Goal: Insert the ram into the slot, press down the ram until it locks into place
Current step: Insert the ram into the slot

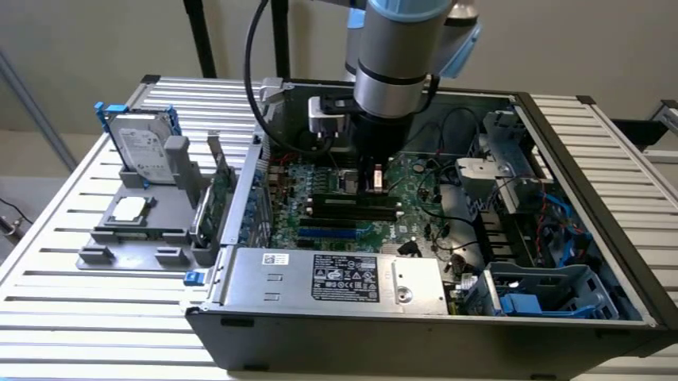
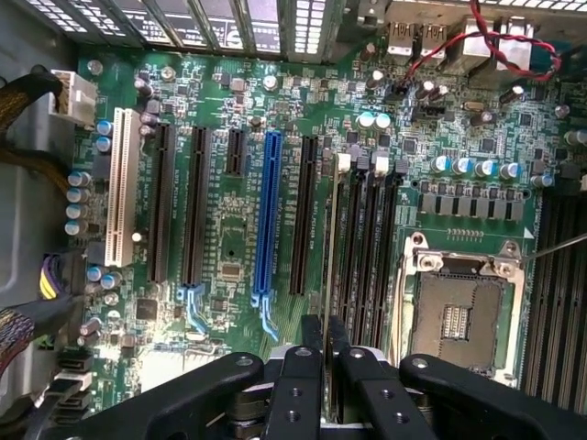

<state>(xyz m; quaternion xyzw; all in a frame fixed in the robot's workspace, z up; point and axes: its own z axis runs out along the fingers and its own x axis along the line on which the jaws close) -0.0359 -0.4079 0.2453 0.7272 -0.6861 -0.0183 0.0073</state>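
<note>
Pinching the ram in the end effector, fingers drawn in to the strip's own thickness and nothing else in the grip. Held edge-on and lengthwise parallel to the slot, evidently so as to meet the narrow opening squarely rather than across it. Poised at the bank of black sockets just beside the processor socket, on that bank's side farthest from the processor socket and toward the blue slot. Cannot tell whether already seated, touching or just above. White end clip, at the end of the slot away from the fingers, left clear of the grip.

From the exterior view: reaching with the arm straight down into the open computer case on the slatted worktop. Upright posture well suited to a push directly downward, without tilting the strip sideways.
</note>
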